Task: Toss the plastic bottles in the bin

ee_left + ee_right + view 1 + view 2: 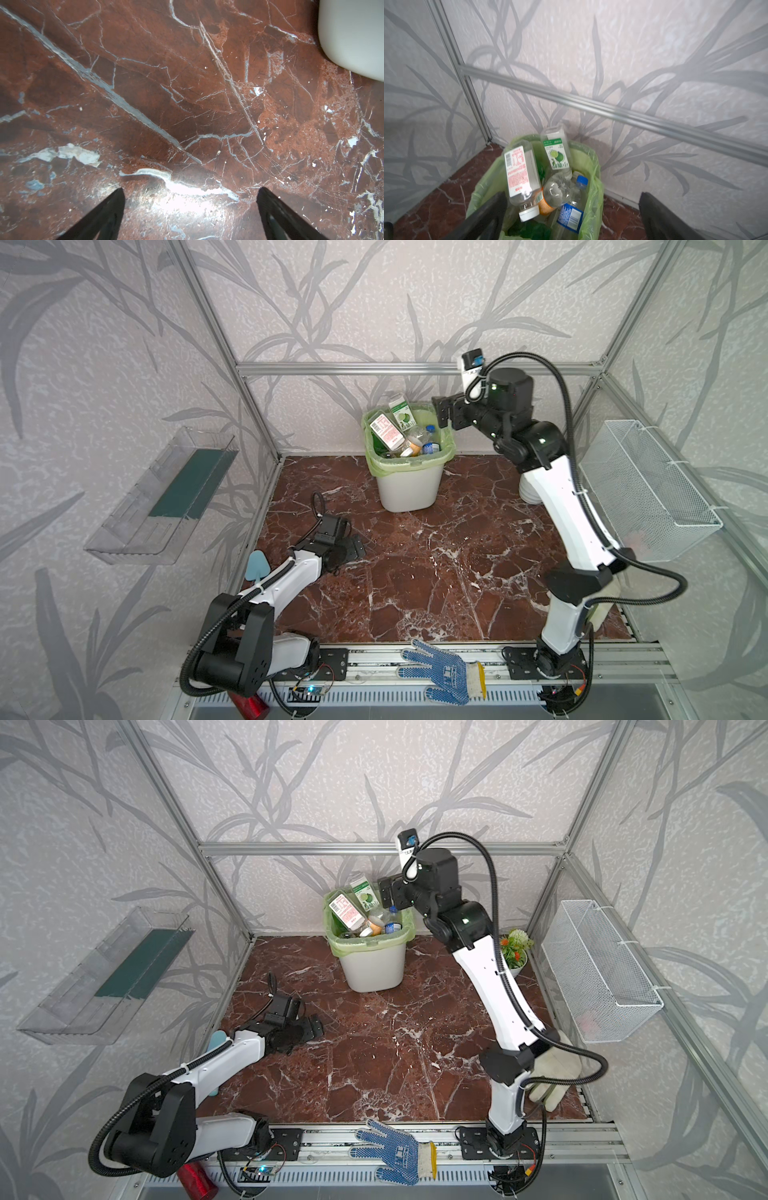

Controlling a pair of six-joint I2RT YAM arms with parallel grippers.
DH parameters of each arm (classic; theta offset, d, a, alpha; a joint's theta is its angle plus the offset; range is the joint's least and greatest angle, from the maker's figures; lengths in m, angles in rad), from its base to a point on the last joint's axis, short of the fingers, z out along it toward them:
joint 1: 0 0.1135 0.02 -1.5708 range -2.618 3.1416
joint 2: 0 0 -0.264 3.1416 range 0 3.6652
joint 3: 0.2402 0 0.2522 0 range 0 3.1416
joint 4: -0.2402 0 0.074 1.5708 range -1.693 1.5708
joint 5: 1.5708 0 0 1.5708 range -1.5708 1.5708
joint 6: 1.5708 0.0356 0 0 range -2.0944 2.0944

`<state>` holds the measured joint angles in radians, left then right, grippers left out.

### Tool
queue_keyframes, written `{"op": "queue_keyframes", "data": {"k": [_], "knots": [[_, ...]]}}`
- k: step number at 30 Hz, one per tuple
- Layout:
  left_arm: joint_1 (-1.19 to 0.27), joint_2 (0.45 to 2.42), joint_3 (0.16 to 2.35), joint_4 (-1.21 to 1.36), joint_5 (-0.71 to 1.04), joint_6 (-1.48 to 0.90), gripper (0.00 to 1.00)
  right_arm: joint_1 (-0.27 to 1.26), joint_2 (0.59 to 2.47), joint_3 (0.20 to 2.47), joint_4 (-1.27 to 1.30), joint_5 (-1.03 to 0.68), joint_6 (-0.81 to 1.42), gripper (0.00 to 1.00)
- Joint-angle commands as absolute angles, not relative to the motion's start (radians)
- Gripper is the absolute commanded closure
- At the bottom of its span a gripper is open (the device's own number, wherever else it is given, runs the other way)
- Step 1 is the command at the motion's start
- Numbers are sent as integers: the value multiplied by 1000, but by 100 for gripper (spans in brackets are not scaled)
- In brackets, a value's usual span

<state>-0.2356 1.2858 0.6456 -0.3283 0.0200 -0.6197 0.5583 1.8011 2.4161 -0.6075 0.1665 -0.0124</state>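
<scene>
In both top views the bin (409, 489) stands at the back of the marble table (436, 572), close to the wall, and the plastic bottles (397, 432) are heaped inside it, two poking up past the green liner (374, 470); the right gripper (441, 413) hangs well above the rim and the top of the heap; the left gripper (354, 546) sits low over bare marble, well apart from the bin; a blue dotted glove (440, 672) lies on the front rail; in a top view a flower pot (515, 965) with a plant and a white glove (555, 1073) show clear of the right arm (490, 986); in a top view that arm covers most of the pot (528, 494); over to the left wrist view: two black fingers (108, 212) spread wide, gripping nothing, only veined stone between them, a corner of the bin's white wall at the edge; right wrist view now, and it settles what the tops cannot: fingers far apart, released, empty, with a red-labelled bottle (520, 178), a lime-labelled bottle (556, 154) and a blue-labelled bottle (570, 216) lying in the bin below.
</scene>
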Motion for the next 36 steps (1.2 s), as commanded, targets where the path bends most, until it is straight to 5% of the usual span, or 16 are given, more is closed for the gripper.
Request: {"op": "queue_keyframes", "data": {"k": [1, 12, 22, 28, 36], "knots": [[-234, 1271, 632, -343, 1, -614, 1, 553, 1763, 2313, -518, 201, -20, 0], [-233, 1258, 661, -367, -60, -595, 1, 474, 1517, 1826, -327, 177, -11, 1], [-233, 1185, 678, -343, -300, -506, 1, 238, 1117, 675, 279, 185, -44, 1], [-233, 1113, 621, -217, -502, -431, 1, 149, 1202, 239, 826, 162, -41, 1], [-232, 1097, 554, -28, -646, -322, 1, 134, 1423, 238, 1071, 122, -74, 1]]}}
